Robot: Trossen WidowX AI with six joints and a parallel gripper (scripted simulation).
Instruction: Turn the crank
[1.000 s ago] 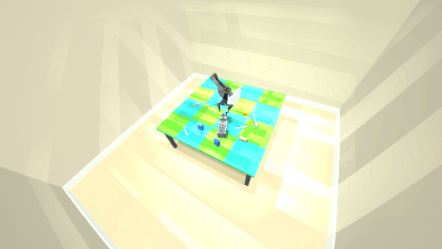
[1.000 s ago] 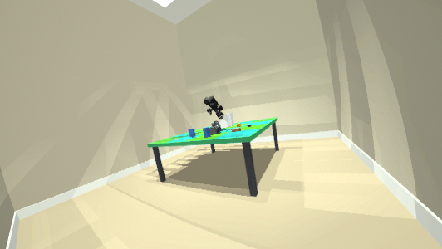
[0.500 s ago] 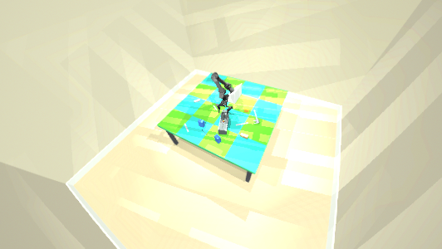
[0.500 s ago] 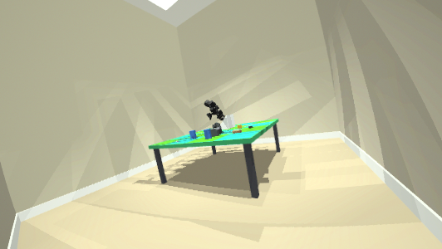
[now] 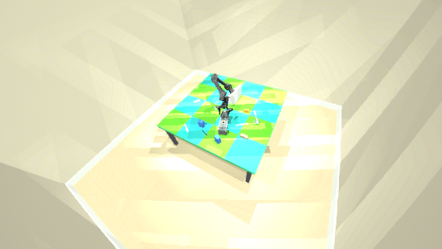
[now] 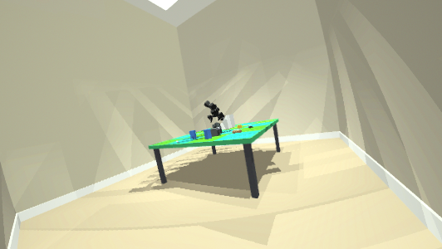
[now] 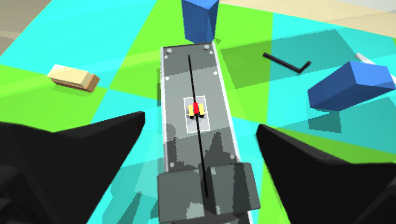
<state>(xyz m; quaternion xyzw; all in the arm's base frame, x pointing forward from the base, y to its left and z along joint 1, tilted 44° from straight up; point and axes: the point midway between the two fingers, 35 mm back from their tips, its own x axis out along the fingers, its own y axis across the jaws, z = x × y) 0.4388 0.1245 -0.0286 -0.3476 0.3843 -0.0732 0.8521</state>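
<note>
The machine (image 5: 223,125) (image 6: 216,131) (image 7: 186,145) is a long grey housing with a dark raised block (image 7: 181,196) at its near end in the wrist view. In its small window, the red pointer (image 7: 196,108) sits between two brass marks (image 7: 191,110) (image 7: 201,110). It looks about level with them; exact alignment is too small to tell. A thin black line crosses the housing lengthwise. My gripper (image 7: 201,123) (image 5: 224,110) (image 6: 215,119) is open and empty above the machine, one finger to each side in the wrist view. The crank handle is not visible in the wrist view.
One blue block (image 7: 200,21) (image 5: 218,139) stands by the machine's far end; another blue block (image 7: 345,91) (image 5: 201,124) is to its right in the wrist view, near a black hooked bar (image 7: 284,64). A tan block (image 7: 72,77) (image 5: 243,135) lies left. A white panel (image 5: 235,95) stands near the arm.
</note>
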